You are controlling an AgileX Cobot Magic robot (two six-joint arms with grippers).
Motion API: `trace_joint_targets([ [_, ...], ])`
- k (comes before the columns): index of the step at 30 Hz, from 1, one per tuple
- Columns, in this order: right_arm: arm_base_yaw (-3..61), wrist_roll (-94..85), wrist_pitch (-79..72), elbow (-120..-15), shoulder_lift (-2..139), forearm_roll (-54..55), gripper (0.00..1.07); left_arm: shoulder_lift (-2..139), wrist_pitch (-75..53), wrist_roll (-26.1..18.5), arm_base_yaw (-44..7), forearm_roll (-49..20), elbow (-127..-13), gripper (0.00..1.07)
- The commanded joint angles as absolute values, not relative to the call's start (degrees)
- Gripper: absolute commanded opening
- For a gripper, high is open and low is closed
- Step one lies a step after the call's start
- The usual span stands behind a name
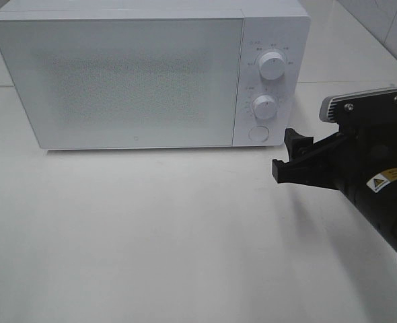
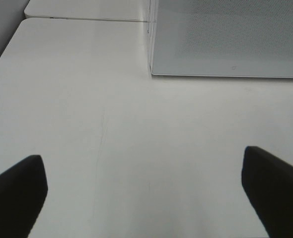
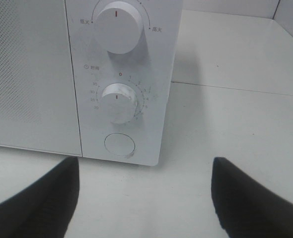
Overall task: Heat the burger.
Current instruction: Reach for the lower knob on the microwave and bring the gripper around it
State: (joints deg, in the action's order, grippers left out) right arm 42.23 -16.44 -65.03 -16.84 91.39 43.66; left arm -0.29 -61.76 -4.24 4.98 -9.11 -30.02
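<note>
Right wrist view shows the black two-fingered right pincer spread wide and holding nothing, aimed at the control panel of the white box-shaped microwave oven; the exterior high view puts it low over the white tabletop, just right of and nearer than the oven's right front corner. That placement looks deliberate; the controls sit directly ahead of the open fingers, within a short reach. Nearest is the round white push button at the panel's foot, probably the door release; above it the white timer knob has its mark at zero, so I judge heating has not begun; farther up is the larger white power knob. The frosted, speckled oven door is closed flush.

The black left pincer is likewise wide and empty, hanging over bare tabletop to the left of the oven, well clear of the door, perhaps to leave it room to swing.

No burger appears in any view; whether it sits behind the opaque door cannot be told, nor which way it faces or how its long axis lies.
</note>
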Motion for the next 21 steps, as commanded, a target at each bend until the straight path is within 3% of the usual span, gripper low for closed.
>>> trace_joint_targets([
  [1,44.9,-17.0,-70.0,-17.0,92.8,48.5,0.73,-1.6,-61.1,-4.0,5.2,-9.4,-29.9,1.00],
  [9,49.6,-17.4,-74.0,-18.4,95.0,58.4,0.73,-1.2,-61.1,-4.0,5.2,-9.3,-29.9,1.00],
  [21,49.7,-18.7,-74.8,-19.7,95.4,58.0,0.73,-1.2,-61.1,-4.0,5.2,-9.3,-29.9,1.00],
])
